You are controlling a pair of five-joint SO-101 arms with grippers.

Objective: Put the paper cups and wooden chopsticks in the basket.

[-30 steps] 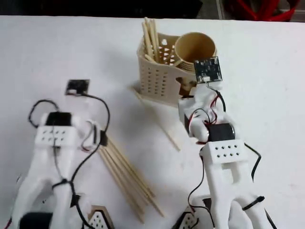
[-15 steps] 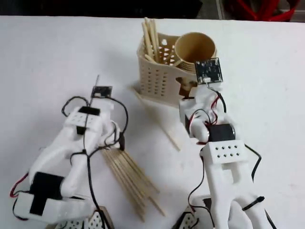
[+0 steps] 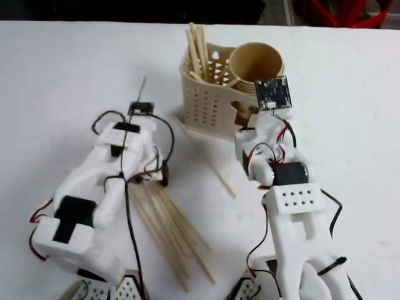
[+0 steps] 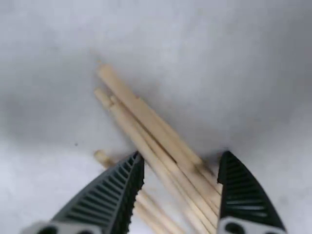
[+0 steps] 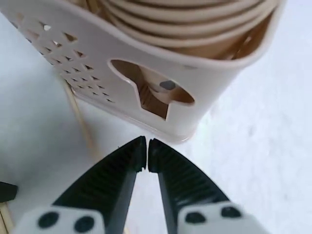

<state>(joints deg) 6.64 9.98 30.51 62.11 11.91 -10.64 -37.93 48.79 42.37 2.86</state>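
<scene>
A cream perforated basket [image 3: 209,100] stands at the back of the table, holding stacked paper cups [image 3: 255,62] and several upright wooden chopsticks [image 3: 199,47]. A bundle of loose chopsticks [image 3: 170,228] lies on the table by the left arm. My left gripper [image 4: 181,163] is open right over the bundle's far ends [image 4: 146,122], one finger on each side. My right gripper [image 5: 147,146] is shut with nothing in it, just in front of the basket wall [image 5: 146,92]. One chopstick [image 3: 209,161] lies slanted against the basket's foot.
The white table [image 3: 350,112] is bare to the right of the basket and at the far left. Cables loop over both arms. A dark edge and red object [image 3: 350,11] lie beyond the table's back.
My left arm has swung forward and right, bringing its gripper down over the top ends of the loose chopstick bundle. The right arm has kept still.
</scene>
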